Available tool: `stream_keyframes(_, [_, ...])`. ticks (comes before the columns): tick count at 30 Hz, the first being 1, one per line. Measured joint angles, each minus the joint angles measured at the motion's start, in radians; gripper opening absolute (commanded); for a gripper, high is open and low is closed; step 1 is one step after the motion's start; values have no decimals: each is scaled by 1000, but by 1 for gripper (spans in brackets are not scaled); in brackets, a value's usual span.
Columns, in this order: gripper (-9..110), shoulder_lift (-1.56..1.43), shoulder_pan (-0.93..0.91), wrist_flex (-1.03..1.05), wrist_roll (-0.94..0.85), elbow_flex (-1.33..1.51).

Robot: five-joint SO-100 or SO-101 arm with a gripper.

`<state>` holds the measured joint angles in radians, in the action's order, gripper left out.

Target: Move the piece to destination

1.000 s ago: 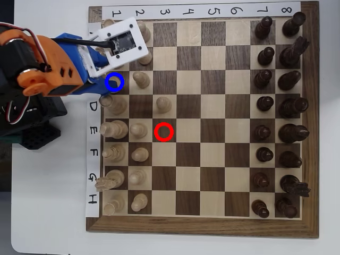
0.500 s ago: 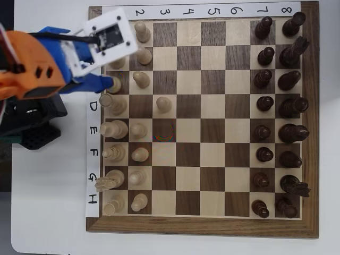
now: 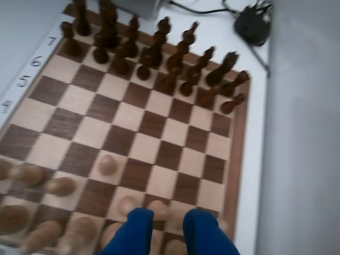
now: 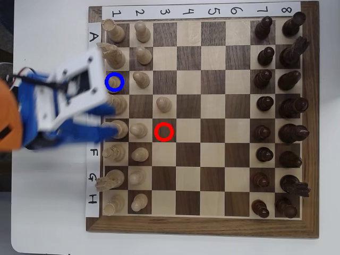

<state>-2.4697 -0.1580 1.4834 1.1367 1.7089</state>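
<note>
The piece (image 4: pixel 113 82), small and pale cream, stands alone inside the blue ring on the destination (image 4: pixel 122 88), a dark square in column 1 of the overhead view. My gripper (image 4: pixel 112 120) is motion-blurred just below that ring. Its blue fingers (image 4: pixel 98 111) are spread over the neighbouring pale pieces in rows D and E. In the wrist view the gripper (image 3: pixel 167 217) enters from the bottom edge, open, with a gap between the fingers (image 3: pixel 135 228) and nothing gripped. I cannot tell which pale piece there is the task's.
Pale pieces fill columns 1 and 2, and a lone pale pawn (image 4: pixel 163 104) stands in column 3 above a red ring (image 4: pixel 164 132). Dark pieces (image 4: pixel 276 106) line the right side. The arm's orange body (image 4: pixel 9 130) is at the left edge. A black cable bundle (image 3: pixel 252 24) lies off the board.
The arm has swung from over the top rows down past the blue ring to rows D and E. The piece that was at its fingertips now stands free in the ring.
</note>
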Motion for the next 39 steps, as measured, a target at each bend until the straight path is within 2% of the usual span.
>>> stream_keyframes(5, [0, -64, -284, -183, -305, 71])
stream_keyframes(10, [0, -110, -589, -370, -574, 175])
stream_keyframes(16, [0, -198, -927, -548, -815, 353])
stream_keyframes(24, [0, -402, -1328, -598, -1052, 624])
stream_keyframes(31, [0, -589, -1532, -537, -1186, 853])
stream_keyframes(39, [0, -762, -1572, -459, -1204, 1098])
